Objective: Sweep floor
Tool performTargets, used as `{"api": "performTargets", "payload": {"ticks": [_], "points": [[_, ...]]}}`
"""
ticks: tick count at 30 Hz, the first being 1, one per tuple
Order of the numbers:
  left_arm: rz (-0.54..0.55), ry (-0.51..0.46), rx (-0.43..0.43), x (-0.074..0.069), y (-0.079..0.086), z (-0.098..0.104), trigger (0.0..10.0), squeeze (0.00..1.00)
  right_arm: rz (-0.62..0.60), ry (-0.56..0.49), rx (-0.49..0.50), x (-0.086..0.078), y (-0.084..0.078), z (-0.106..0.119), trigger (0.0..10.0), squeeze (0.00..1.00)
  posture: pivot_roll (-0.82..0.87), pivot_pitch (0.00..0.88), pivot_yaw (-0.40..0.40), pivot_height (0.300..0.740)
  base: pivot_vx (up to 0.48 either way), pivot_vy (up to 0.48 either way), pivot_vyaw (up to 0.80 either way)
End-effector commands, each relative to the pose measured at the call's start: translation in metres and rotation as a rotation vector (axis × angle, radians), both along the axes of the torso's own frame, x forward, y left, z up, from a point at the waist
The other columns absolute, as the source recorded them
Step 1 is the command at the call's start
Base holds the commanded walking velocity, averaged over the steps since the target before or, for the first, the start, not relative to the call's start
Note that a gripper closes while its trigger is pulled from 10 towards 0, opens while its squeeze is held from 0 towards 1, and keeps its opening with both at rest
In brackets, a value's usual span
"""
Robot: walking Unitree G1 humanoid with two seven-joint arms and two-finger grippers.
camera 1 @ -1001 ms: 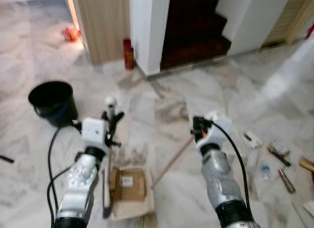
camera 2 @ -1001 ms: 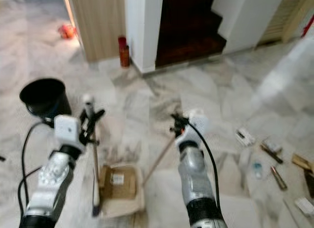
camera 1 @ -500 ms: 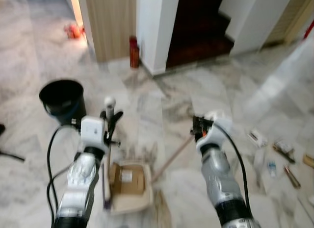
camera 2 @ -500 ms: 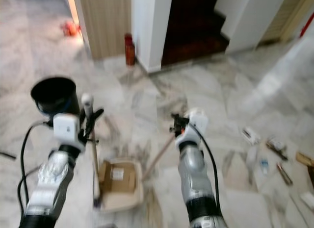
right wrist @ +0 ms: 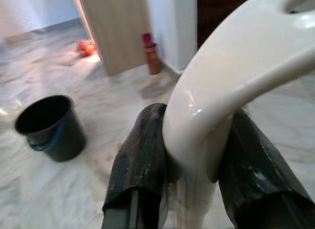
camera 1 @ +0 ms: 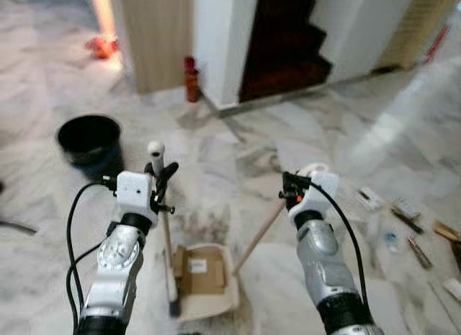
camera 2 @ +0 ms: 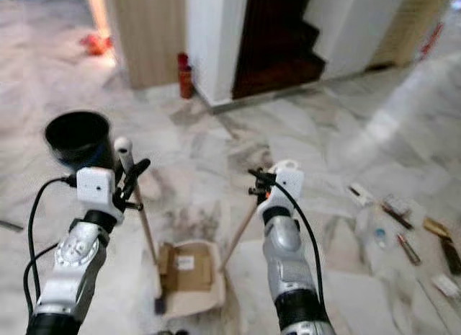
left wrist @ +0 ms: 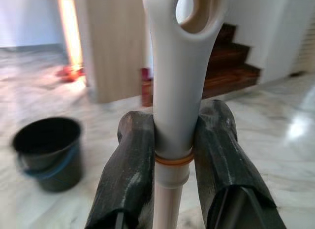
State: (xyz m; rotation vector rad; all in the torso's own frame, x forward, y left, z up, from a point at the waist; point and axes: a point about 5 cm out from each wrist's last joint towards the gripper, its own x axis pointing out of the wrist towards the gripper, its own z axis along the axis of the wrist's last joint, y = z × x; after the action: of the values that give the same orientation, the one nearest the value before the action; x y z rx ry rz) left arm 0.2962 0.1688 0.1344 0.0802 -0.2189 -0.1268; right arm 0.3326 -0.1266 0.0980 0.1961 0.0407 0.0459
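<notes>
A cream plastic dustpan (camera 1: 205, 283) holding flattened brown cardboard (camera 1: 199, 266) lies on the grey-veined marble floor (camera 1: 338, 144). The left gripper (left wrist: 170, 160) clamps a white-capped broom handle (left wrist: 178, 66); the right gripper (right wrist: 197, 155) grips what seems the dustpan's cream handle (right wrist: 231, 81). Farther left stands a black bucket (camera 1: 88, 140).

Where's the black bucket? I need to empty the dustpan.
The black bucket stands on the marble floor ahead to the robot's left, beyond the left gripper.

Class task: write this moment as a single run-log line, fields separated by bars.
left pincer shut on broom handle | right pincer shut on dustpan handle | cardboard piece in dustpan | black bucket ahead-left
</notes>
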Motion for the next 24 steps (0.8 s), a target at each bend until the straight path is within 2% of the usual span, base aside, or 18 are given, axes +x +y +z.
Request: {"api": "performTargets", "payload": {"ticks": [1, 6, 14, 24], "points": [[-0.015, -0.028, 0.005, 0.0006, -0.005, 0.0062, 10.0, 0.0, 0.002, -0.023, 0.038, -0.0006, 0.0029, 0.0038, 10.0, 0.0, 0.11, 0.099, -0.105, 0.74, 0.0, 0.0, 0.79], [-0.004, -0.029, 0.01, 0.0009, -0.0038, 0.0066, 10.0, 0.0, 0.006, -0.021, 0.041, -0.0006, 0.003, 0.0036, 10.0, 0.0, 0.11, 0.101, -0.106, 0.74, 0.0, 0.0, 0.59], [0.005, -0.031, 0.017, 0.0016, -0.0031, 0.0073, 10.0, 0.0, 0.006, -0.016, 0.048, -0.0001, 0.0028, 0.0033, 10.0, 0.0, 0.11, 0.103, -0.107, 0.74, 0.0, 0.0, 0.0], [0.019, -0.032, 0.024, 0.0016, -0.0018, 0.0071, 10.0, 0.0, 0.014, -0.01, 0.048, -0.0008, 0.0032, 0.0019, 10.0, 0.0, 0.11, 0.099, -0.107, 0.74, 0.292, 0.0, 0.0]]}}
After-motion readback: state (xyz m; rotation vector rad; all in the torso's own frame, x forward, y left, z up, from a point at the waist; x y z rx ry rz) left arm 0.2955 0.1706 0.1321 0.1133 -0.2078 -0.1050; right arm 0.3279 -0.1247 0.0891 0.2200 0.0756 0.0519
